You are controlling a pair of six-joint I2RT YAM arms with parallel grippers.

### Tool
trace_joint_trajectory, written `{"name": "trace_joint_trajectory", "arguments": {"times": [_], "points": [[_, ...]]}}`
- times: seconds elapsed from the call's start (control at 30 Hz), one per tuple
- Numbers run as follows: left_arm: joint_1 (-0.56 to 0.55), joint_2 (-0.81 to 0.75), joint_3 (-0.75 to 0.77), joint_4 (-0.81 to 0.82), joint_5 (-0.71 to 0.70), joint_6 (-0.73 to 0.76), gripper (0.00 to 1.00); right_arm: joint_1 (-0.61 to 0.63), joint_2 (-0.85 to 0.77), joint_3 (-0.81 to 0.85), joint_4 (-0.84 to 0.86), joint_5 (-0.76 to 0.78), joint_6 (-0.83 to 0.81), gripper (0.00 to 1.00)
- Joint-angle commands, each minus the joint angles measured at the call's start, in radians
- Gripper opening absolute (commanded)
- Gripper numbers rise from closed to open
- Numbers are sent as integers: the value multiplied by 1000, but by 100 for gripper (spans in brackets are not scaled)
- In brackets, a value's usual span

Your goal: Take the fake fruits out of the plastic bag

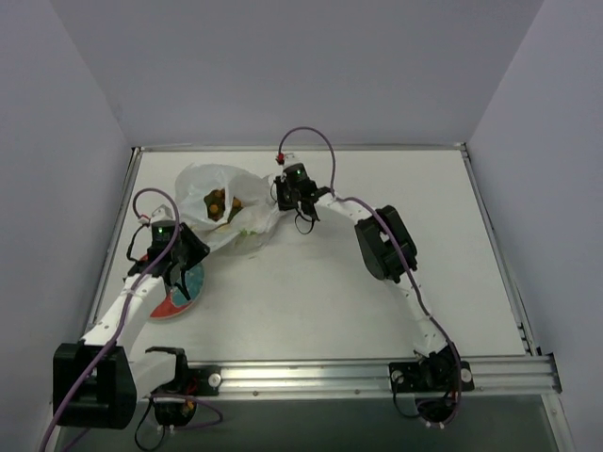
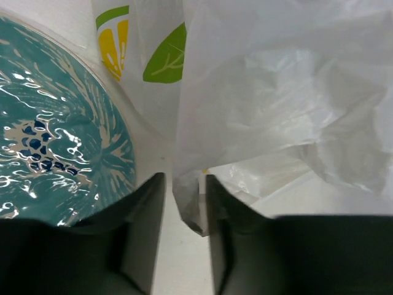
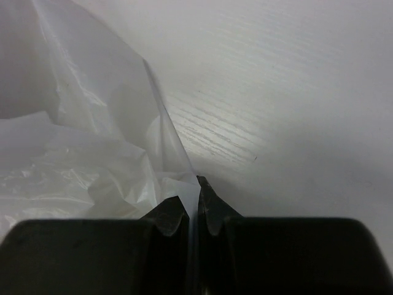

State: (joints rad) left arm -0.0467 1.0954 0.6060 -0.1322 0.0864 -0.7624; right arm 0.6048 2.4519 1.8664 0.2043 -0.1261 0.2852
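The white crinkled plastic bag (image 1: pixel 224 215) lies at the back left of the table, its mouth open upward. Inside it show fake fruits: several orange ones. My right gripper (image 1: pixel 286 194) is shut on the bag's right edge; in the right wrist view a thin sheet of the bag (image 3: pixel 80 160) is pinched in the gripper (image 3: pixel 193 196). My left gripper (image 1: pixel 187 266) is at the bag's near left side. In the left wrist view the gripper (image 2: pixel 184 184) is open, with a fold of the bag (image 2: pixel 276 104) hanging between the jaws.
A round plate, part red and part teal, lies on the table under my left gripper, next to the bag; it also shows in the left wrist view (image 2: pixel 55 141). A metal rail (image 1: pixel 311 375) runs along the near edge. Walls enclose the table on three sides.
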Motion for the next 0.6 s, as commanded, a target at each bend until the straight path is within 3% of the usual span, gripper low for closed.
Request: {"name": "trace_joint_trajectory", "arguments": {"times": [0.0,0.13,0.33,0.43,0.57], "points": [[-7,-41,84,-36,-5,3,38,6,-42,17,-19,40,-20,0],[-50,-129,173,-133,-17,55,60,10,-112,-13,-19,52,-35,1],[-105,-218,213,-302,33,51,66,23,-165,-36,-19,52,-37,2],[-111,-236,178,-255,94,8,72,32,-177,-52,-17,56,-35,2],[-117,-85,272,-187,128,15,73,49,-208,-72,-16,57,-32,3]]}}
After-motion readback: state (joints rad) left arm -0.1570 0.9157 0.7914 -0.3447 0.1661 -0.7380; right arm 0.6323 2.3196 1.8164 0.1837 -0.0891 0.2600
